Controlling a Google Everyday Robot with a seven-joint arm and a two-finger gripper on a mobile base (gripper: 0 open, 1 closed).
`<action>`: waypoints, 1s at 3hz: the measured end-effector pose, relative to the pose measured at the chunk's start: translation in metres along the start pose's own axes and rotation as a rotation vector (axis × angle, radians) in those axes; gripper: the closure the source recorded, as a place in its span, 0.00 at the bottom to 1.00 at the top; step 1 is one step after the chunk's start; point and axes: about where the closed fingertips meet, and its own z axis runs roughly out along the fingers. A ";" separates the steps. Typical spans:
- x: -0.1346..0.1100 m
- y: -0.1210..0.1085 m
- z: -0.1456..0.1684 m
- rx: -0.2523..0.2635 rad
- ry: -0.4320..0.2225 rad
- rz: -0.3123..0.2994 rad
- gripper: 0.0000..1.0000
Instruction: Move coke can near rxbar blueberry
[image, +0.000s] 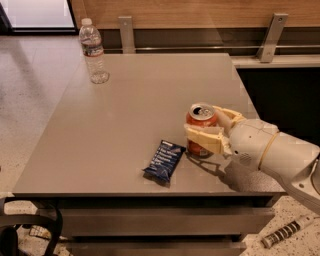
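Observation:
The coke can (200, 120), orange-red with a silver top, stands upright on the grey table (140, 110) near its front right. My gripper (209, 128) comes in from the right with its cream fingers (205, 139) on either side of the can, opening to let it go. The rxbar blueberry (164, 161), a dark navy wrapper with white text, lies flat just left of and in front of the can, a short gap away.
A clear plastic water bottle (93, 51) stands upright at the table's far left corner. A wooden wall with metal brackets runs behind the table. The table's right edge is under my arm. A dark object lies on the floor at the lower left.

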 end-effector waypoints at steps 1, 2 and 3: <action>-0.001 0.002 0.002 -0.004 0.000 -0.002 0.28; -0.002 0.003 0.003 -0.007 0.000 -0.004 0.04; -0.002 0.004 0.004 -0.009 0.000 -0.005 0.00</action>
